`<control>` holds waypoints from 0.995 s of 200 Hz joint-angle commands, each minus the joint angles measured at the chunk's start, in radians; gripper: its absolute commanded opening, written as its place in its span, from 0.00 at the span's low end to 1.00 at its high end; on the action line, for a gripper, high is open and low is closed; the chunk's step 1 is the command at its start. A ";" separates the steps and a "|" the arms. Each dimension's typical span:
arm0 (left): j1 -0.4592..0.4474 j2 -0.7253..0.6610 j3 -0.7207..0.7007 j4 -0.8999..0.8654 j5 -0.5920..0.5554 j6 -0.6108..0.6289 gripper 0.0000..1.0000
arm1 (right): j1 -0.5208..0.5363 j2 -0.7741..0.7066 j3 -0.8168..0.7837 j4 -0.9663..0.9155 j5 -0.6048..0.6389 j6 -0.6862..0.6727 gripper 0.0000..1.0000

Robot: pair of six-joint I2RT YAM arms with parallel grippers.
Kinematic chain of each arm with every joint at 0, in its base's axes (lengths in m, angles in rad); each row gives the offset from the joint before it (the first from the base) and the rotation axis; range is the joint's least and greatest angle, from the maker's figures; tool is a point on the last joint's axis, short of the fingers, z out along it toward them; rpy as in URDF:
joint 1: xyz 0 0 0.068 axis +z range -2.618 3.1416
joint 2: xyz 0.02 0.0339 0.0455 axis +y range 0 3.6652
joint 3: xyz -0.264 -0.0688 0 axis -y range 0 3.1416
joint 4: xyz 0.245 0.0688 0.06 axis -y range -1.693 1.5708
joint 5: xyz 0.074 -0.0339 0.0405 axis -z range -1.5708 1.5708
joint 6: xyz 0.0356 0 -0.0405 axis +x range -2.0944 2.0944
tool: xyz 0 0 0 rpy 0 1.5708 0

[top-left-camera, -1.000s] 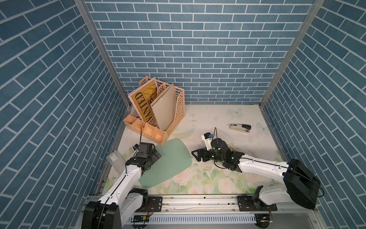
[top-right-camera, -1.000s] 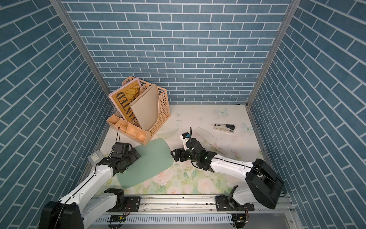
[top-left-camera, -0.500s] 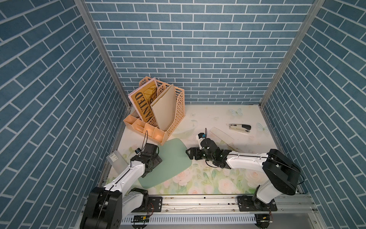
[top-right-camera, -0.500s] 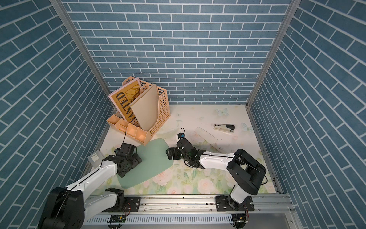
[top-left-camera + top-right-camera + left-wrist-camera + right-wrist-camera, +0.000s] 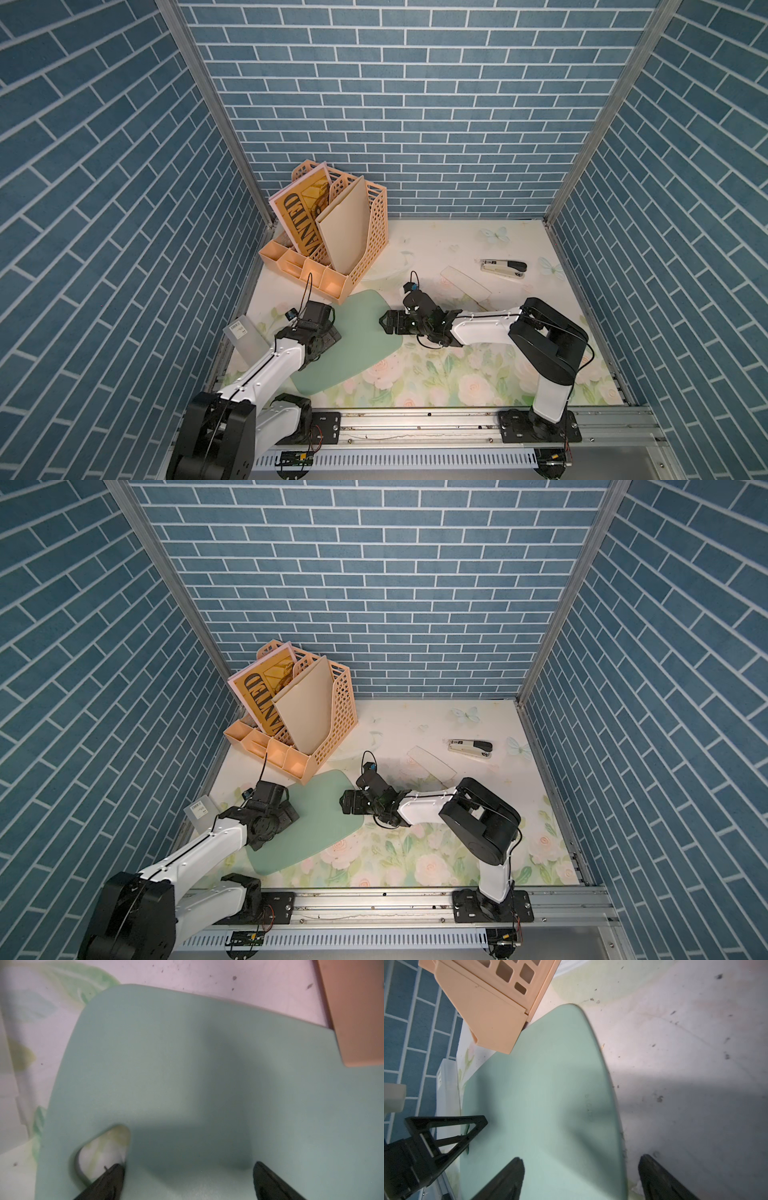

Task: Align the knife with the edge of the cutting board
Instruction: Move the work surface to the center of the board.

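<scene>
Quick count for you: one cutting board [image 5: 353,340], one knife [image 5: 465,284], one stapler [image 5: 503,268], one peach organizer [image 5: 365,249], and two arms at work.

The mint board lies flat and slantwise at the left of the table, its far corner right up against the organizer. Your left gripper [image 5: 188,1169] hangs over the board's handle end with its jaws spread. One tip sits by the triangular hole, and nothing is pinched. Your right gripper [image 5: 581,1167] is spread wide too, straddling the board's short right edge with one finger over green and the other over bare mat.

The knife shows in both top views as a pale slab lying beyond the right arm, between the board and the stapler and well apart from the board (I can't pick out its handle).

The organizer holds one "WANTED" print [image 5: 297,216] and one beige folder [image 5: 345,232]. A single clear box [image 5: 245,340] leans by the left wall.

Underneath is a floral mat [image 5: 457,374] with pink roses and butterflies, speckled with dark grit up close. Blue brick-pattern walls [image 5: 395,104] close off three sides, and a metal rail [image 5: 415,424] runs across the front.
</scene>
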 commanded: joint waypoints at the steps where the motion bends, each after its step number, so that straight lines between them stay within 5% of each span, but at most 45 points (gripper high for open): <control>1: -0.013 0.017 -0.075 0.031 0.175 -0.010 1.00 | 0.011 0.058 0.016 -0.024 -0.049 0.069 0.90; 74: -0.013 0.016 -0.123 0.107 0.245 -0.003 1.00 | 0.017 0.024 0.084 0.008 -0.134 0.086 0.89; 144: -0.013 -0.011 -0.151 0.129 0.260 -0.003 1.00 | 0.017 -0.022 0.060 0.231 -0.302 0.167 0.88; 199: -0.013 -0.024 -0.147 0.117 0.259 0.001 1.00 | -0.015 -0.050 0.125 -0.187 -0.001 -0.038 0.88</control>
